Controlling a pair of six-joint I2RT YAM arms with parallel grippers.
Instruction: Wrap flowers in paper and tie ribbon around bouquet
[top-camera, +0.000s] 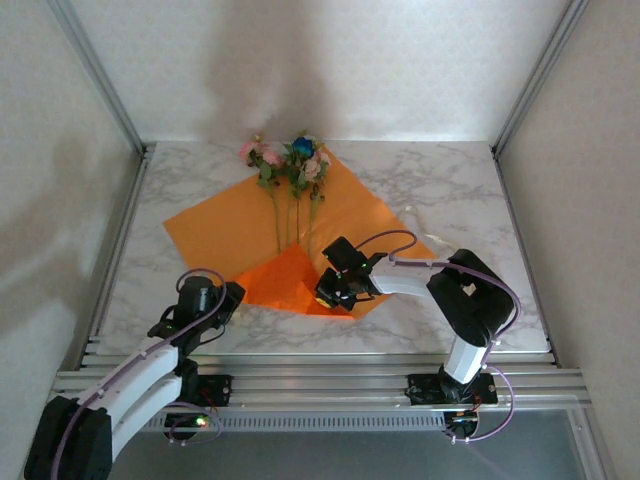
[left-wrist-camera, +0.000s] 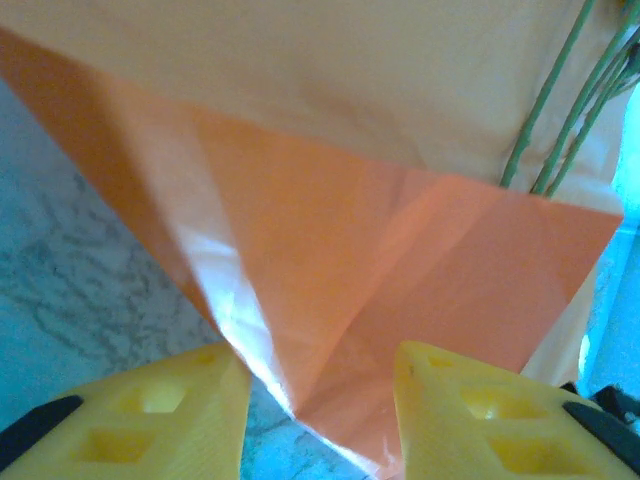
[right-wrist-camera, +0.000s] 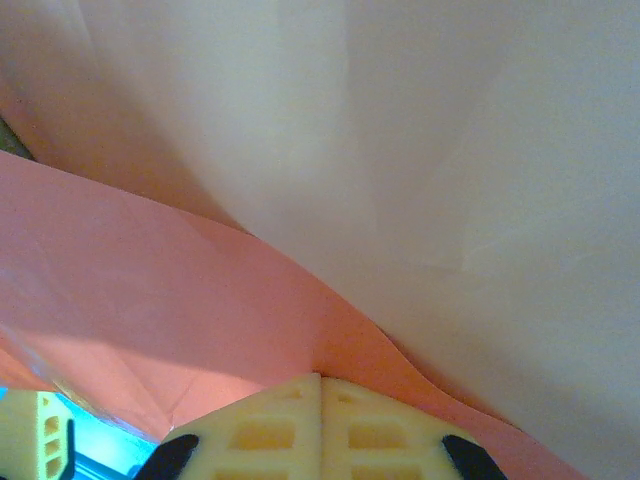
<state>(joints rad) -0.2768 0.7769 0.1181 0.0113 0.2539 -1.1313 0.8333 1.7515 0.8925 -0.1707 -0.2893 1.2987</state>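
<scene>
Orange paper (top-camera: 215, 230), folded corner between parted left fingers (left-wrist-camera: 150, 425); right fingers (right-wrist-camera: 265, 430) pinch its edge.

the folded orange paper (top-camera: 215, 230) lies between the left claw (top-camera: 232, 296) and right claw (top-camera: 331, 291); the flowers (top-camera: 290, 160) lie beyond both claws.

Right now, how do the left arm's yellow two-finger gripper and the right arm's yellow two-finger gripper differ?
The left gripper stands open, a gap between its fingers; the right gripper is shut, fingers pressed together. The tip of the bright orange wrapping paper's folded flap lies loose in the left gripper's gap; the right gripper's closed tips meet the paper, a pinch unclear. Both are yellow-fingered and sit at that folded flap.
</scene>
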